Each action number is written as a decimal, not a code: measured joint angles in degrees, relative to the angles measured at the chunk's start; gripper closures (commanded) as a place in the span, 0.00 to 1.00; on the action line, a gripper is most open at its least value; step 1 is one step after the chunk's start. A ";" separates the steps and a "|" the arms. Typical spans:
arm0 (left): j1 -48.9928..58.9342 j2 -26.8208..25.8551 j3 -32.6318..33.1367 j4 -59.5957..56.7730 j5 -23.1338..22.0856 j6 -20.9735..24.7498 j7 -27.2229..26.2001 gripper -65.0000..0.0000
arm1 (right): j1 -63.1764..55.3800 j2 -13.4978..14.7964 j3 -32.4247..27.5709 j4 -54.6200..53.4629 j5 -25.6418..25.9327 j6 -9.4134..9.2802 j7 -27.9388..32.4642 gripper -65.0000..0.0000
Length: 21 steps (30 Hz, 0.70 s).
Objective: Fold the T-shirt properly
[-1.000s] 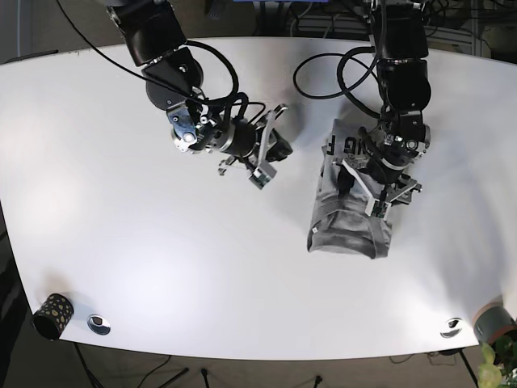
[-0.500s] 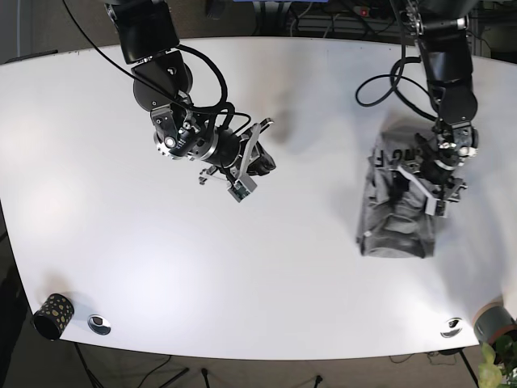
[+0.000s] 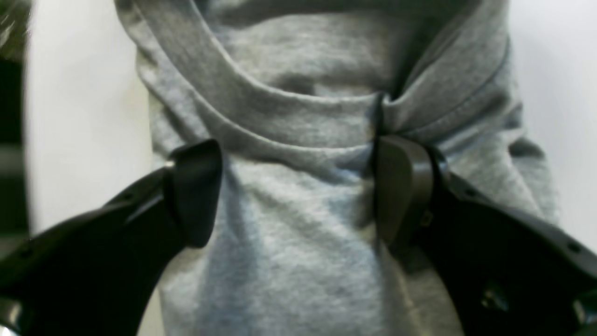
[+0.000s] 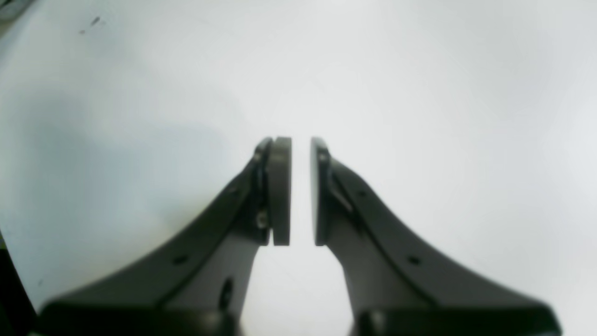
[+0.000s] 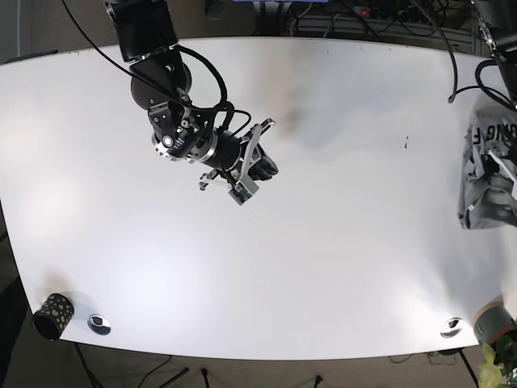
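Note:
The grey T-shirt (image 5: 483, 179) lies folded into a compact bundle at the far right edge of the white table (image 5: 347, 242), with dark lettering on its upper end. In the left wrist view the T-shirt (image 3: 303, 242) fills the frame. My left gripper (image 3: 298, 191) is open wide over it, with cloth bunched between the fingers and one finger (image 3: 401, 186) pushed against a raised fold. In the base view the left arm is mostly cut off by the frame edge. My right gripper (image 5: 265, 166) hovers over bare table left of centre. Its fingers (image 4: 280, 186) are nearly together with nothing between them.
A black speckled cup (image 5: 52, 315) and a small metal disc (image 5: 98, 324) sit at the front left corner. Another disc (image 5: 451, 326) and a grey cylinder (image 5: 494, 321) are at the front right. The shirt lies right by the table's right edge.
The folded T-shirt has slid rightward across the table under my left gripper, from right of centre to the far right edge. The right arm drifted slightly left.

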<state>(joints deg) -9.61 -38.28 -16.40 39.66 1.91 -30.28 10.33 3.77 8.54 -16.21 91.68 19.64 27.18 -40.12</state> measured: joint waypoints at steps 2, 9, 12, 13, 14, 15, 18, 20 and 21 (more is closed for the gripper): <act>-0.17 -2.03 0.26 -3.28 0.33 -0.20 -2.54 0.29 | -0.37 -0.11 0.00 1.07 0.04 0.07 0.04 0.91; -2.03 -6.14 0.70 -7.82 3.06 -0.35 -2.60 0.29 | -1.20 0.48 -0.15 2.89 0.07 0.07 0.07 0.91; -2.34 -6.99 0.55 -6.54 3.80 -2.51 -1.73 0.29 | -1.31 1.33 -0.22 3.06 0.00 0.15 0.22 0.91; -2.80 -7.30 0.46 -5.11 4.57 -3.80 -0.52 0.29 | -1.38 1.51 -0.22 3.04 -0.22 0.00 0.13 0.91; -3.13 -7.37 0.33 -2.69 4.96 -4.50 0.00 0.29 | -1.51 1.53 -0.15 3.04 -0.31 -0.02 0.00 0.91; -3.04 -7.30 -0.02 -0.70 4.94 -5.46 0.26 0.29 | -1.51 1.49 -0.15 3.02 -0.37 -0.02 0.24 0.91; -2.23 -6.78 -2.08 6.78 4.26 -6.67 -0.94 0.29 | -1.53 1.36 -0.31 3.04 -0.17 0.02 0.44 0.91; -1.07 -5.66 -4.07 12.31 3.98 -6.64 -1.20 0.29 | -1.38 1.40 -0.26 3.04 -0.17 0.00 0.63 0.91; -0.07 -4.85 -4.79 15.12 4.17 -6.62 -1.22 0.29 | -1.31 1.75 -0.24 3.04 -0.26 0.00 0.66 0.91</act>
<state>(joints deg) -9.67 -43.13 -21.19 54.78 6.09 -36.91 9.10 2.46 10.28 -16.45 94.72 19.38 27.18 -39.46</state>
